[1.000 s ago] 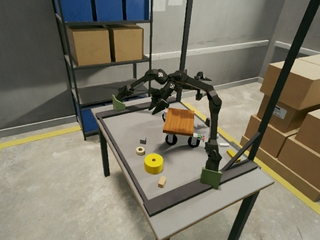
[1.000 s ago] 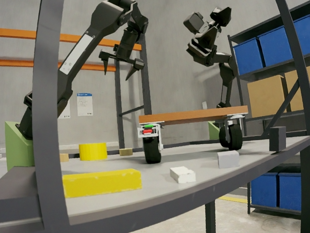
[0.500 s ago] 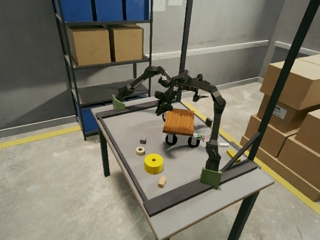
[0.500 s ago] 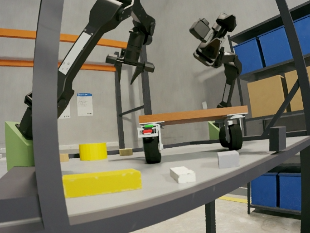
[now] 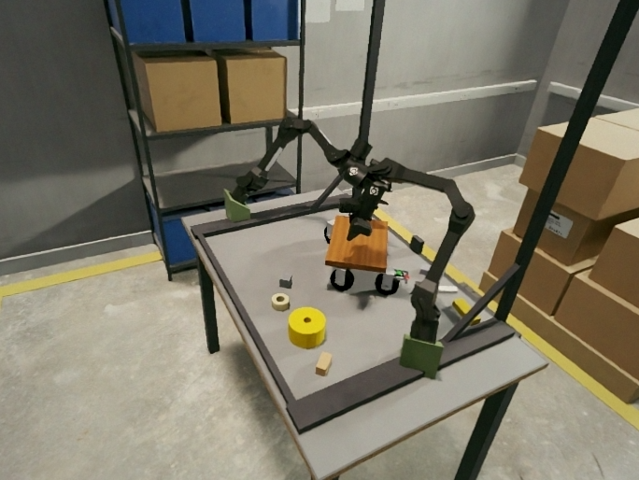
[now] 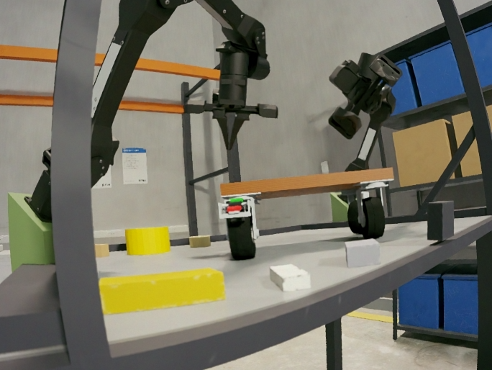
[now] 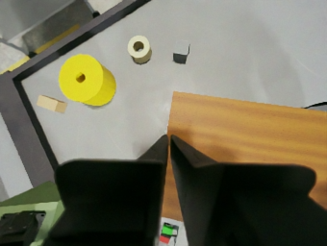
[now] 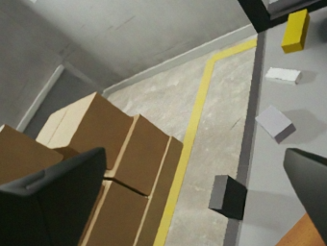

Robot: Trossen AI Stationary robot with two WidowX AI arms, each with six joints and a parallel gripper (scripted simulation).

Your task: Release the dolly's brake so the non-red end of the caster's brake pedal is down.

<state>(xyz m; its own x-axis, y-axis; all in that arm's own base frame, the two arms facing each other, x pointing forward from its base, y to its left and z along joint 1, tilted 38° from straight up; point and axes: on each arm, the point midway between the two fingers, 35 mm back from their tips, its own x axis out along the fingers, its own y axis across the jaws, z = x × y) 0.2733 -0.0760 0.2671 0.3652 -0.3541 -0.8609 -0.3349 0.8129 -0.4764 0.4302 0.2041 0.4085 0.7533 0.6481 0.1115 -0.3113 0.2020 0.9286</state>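
Note:
The dolly (image 5: 359, 242) is a wooden board on black casters and stands on the grey table top with all visible wheels down. It also shows in the exterior view (image 6: 306, 183) and the left wrist view (image 7: 250, 144). The brake pedal (image 6: 237, 204) is on the near caster, its green part above its red part. It also shows small in the left wrist view (image 7: 168, 233). My left gripper (image 6: 230, 145) is shut and empty. It points straight down, well above the board's corner over that caster (image 7: 169, 139). My right gripper (image 6: 354, 111) (image 8: 195, 157) is open and empty, high above the dolly's far end.
A yellow cylinder (image 5: 306, 326), a cream ring (image 5: 280, 301), a tan block (image 5: 323, 362) and a small dark cube (image 5: 285, 282) lie left of the dolly. A yellow brick (image 6: 160, 288), a white block (image 6: 290, 277), a grey block (image 6: 362, 252) and a dark cube (image 6: 440, 219) lie along the table's right edge.

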